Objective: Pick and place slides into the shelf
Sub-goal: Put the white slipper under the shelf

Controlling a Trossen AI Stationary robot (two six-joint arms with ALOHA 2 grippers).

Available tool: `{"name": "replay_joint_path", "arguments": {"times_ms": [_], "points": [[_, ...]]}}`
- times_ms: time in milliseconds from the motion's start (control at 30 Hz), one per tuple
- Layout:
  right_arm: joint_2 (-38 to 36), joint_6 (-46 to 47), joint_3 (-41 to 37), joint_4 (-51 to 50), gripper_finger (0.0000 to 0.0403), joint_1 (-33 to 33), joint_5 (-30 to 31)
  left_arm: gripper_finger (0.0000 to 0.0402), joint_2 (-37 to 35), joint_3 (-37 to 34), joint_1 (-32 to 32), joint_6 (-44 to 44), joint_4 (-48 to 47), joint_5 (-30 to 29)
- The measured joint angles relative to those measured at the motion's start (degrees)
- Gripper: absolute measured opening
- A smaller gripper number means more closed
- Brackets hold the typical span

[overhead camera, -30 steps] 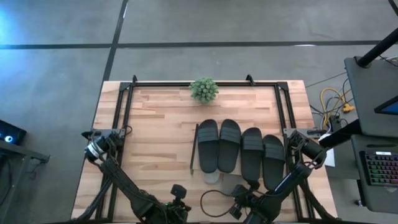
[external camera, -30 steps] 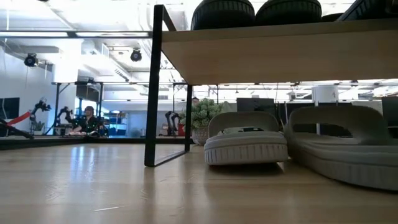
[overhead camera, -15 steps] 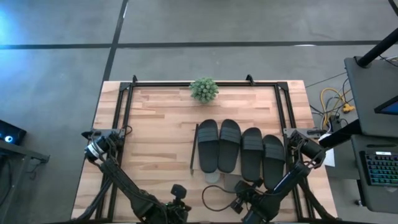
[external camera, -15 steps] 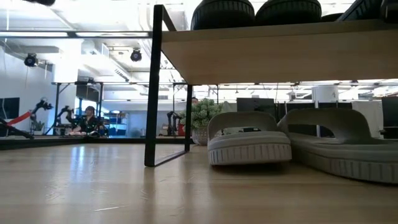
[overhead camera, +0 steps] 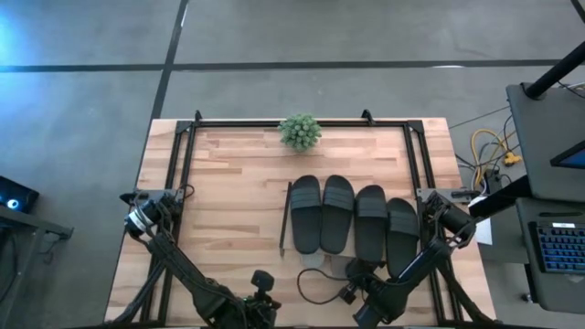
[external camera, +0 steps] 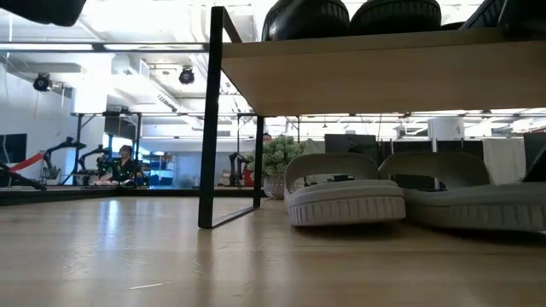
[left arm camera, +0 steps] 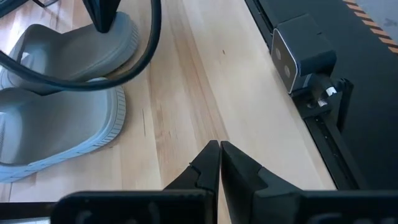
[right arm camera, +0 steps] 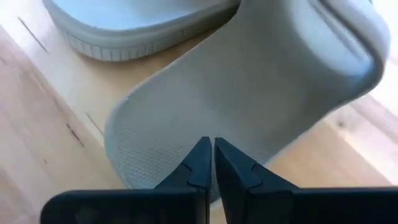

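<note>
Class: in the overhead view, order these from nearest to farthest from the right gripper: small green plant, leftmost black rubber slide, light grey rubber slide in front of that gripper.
From the right gripper, at the table's near edge:
1. Light grey rubber slide, right at the gripper.
2. Leftmost black rubber slide, atop the shelf.
3. Small green plant, far edge.

a robotics lab: concrete floor, more robot arms and a seated person behind.

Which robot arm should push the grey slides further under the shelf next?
Probably the right. Its gripper, jaws shut, sits right against a grey slide at the shelf's near edge. The left gripper, also shut, points at bare table beside the slides.
</note>
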Motion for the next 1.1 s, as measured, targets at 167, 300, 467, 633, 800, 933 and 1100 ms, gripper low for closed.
{"name": "replay_joint_path", "arguments": {"times_ms": [167, 300, 467, 633, 800, 933, 1100], "points": [[0.00, -0.08, 3.00, 0.53, 0.0013, 0.72, 2.42, 0.0000, 0.00, -0.07, 0.00, 0.02, 0.02, 0.02], [-0.02, -2.50, 5.58, 0.45, 0.0013, 1.20, 2.67, 0.0000, 0.00, -0.09, 0.10, 0.02, 0.02, -0.08], [-0.06, -4.31, 8.42, 0.55, 0.0013, 2.41, 2.71, 0.0000, 0.00, -0.09, 0.15, 0.04, 0.03, -0.26], [-0.22, -8.20, 10.20, 0.72, 0.0013, 3.55, -1.95, 0.0000, 0.00, -0.09, 0.15, 0.05, 0.03, -0.45], [-0.26, -6.69, 7.72, 0.67, 0.0013, 3.48, -8.14, 0.0000, 0.00, -0.09, 0.26, 0.13, 0.04, -1.11], [-0.47, -4.12, 4.86, 0.50, 0.0013, 3.48, -10.60, 0.0000, 0.00, -0.09, 0.37, 0.13, 0.09, -1.16], [-0.50, -3.78, 2.69, 2.64, 0.0013, 3.50, -12.91, 0.0000, 0.00, -0.09, 0.37, 0.11, 0.33, -1.16]]}}
